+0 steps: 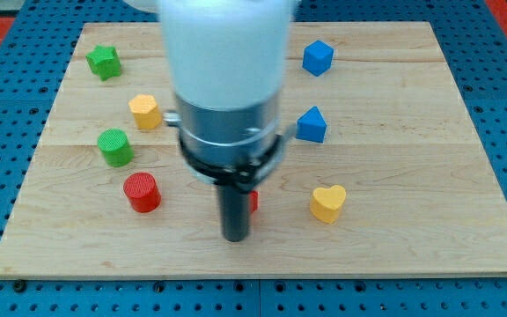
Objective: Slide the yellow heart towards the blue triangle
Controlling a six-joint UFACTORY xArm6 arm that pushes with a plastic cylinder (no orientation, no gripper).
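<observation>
The yellow heart (327, 203) lies on the wooden board (412, 132) at the lower right of centre. The blue triangle (312, 125) lies above it, a little to the left. My tip (235, 238) is at the end of the dark rod, to the left of the yellow heart and apart from it. A small red block (253, 201) shows just beside the rod on its right, mostly hidden behind it.
A blue cube (318, 58) sits near the view's top. At the left are a green star (104, 62), a yellow pentagon-like block (145, 112), a green cylinder (115, 147) and a red cylinder (142, 192). The arm's white body hides the board's top middle.
</observation>
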